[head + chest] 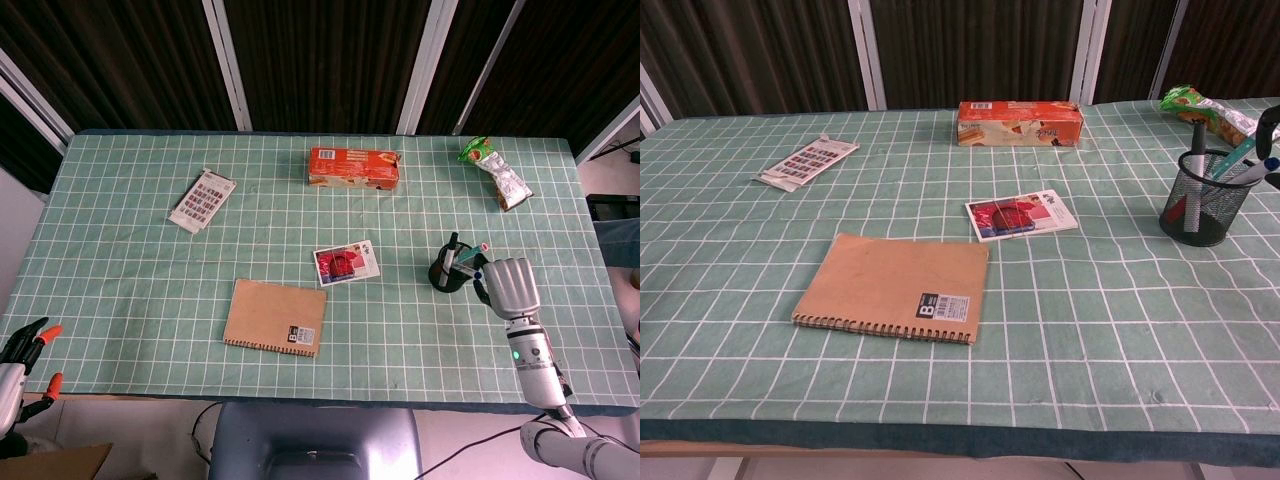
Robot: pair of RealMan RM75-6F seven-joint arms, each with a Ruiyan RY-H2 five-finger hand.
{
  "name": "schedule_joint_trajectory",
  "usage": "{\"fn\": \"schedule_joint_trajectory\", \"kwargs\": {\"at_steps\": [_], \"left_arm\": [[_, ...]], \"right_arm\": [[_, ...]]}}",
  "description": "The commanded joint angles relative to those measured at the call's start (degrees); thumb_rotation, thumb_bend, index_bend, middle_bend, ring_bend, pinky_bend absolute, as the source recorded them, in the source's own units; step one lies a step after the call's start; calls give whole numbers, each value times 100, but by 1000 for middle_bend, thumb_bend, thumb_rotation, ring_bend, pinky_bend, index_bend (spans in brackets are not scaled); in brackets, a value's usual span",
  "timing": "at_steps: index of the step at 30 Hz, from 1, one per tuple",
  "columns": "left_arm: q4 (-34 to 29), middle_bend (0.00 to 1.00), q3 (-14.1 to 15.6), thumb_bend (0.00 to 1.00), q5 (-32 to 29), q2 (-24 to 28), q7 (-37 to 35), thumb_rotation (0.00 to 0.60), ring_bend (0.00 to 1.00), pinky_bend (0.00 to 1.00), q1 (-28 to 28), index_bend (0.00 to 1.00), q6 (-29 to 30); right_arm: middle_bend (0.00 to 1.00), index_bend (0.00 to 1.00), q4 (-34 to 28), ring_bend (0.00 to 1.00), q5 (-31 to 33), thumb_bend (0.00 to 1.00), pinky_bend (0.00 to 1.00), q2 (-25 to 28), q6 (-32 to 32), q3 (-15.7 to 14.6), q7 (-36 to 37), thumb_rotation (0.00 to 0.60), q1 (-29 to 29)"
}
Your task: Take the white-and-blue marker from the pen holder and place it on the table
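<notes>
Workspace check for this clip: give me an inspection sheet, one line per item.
Surface: green cloth with white grid covering the table.
Job's things: black mesh pen holder upright at the right; white-and-blue marker leaning out of it.
Clutter: brown spiral notebook, red-printed card, orange box, sticker sheet, green snack packet.
Hands: right hand beside the holder, grip not discernible; left hand off the table's left edge, fingers apart.
Cables: dark cable below the front edge.
Surroundings: dark slatted wall.
</notes>
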Motion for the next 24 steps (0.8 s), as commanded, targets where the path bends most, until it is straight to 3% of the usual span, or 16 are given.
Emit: {"fn": "schedule_joint_trajectory", "kwargs": {"at_steps": [1, 14, 20, 24], "left_arm": [[-1, 50, -1, 441, 0, 1, -3, 600, 76, 374, 2, 186, 4], [-7, 50, 8, 441, 11, 4, -10, 600, 76, 374, 18, 186, 18], [-9, 50, 13, 441, 17, 5, -12, 600, 77, 375, 21, 185, 18], [-9, 50, 7, 441, 3, 7, -15, 600, 78, 375, 18, 186, 9]], "right_arm": [[1000, 630, 20, 1000, -12, 515, 1000, -8, 9, 0, 43, 600, -2], [1000, 669, 87, 1000, -42, 596, 1000, -29, 48, -4, 98, 600, -11], [1000, 780, 37, 1000, -114, 878, 1000, 3, 205, 26, 136, 600, -39], [1000, 821, -160, 1000, -259, 979, 1000, 91, 480, 45, 127, 600, -99]]}}
